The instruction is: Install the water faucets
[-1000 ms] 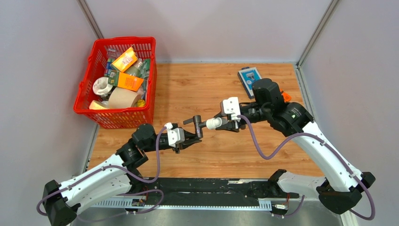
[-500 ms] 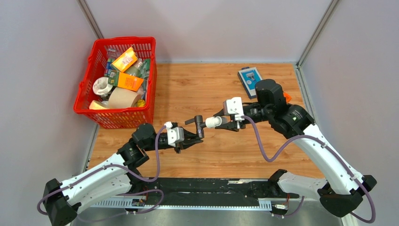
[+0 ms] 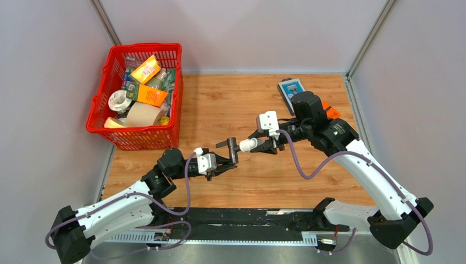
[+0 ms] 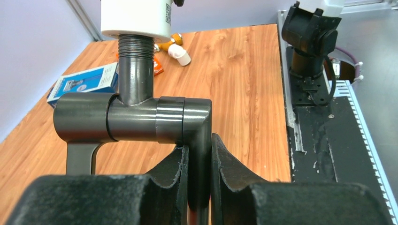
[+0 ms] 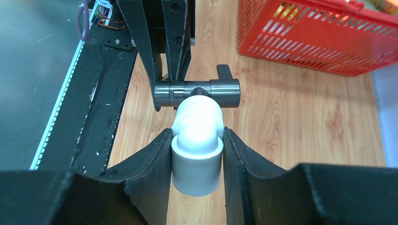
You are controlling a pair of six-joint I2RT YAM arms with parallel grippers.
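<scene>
Left gripper (image 4: 199, 146) was clamped on the dark faucet (image 4: 136, 118) — held above the wooden table (image 3: 231, 99), mid-workspace. Right gripper (image 5: 197, 140) gripped the white elbow (image 5: 197, 123) — its mouth sat on the faucet's threaded stub.

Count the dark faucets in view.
1. The faucet is held above the table in the left pincer, its threaded end in the white elbow that the right pincer grips. Others may be hidden in the basket.
</scene>
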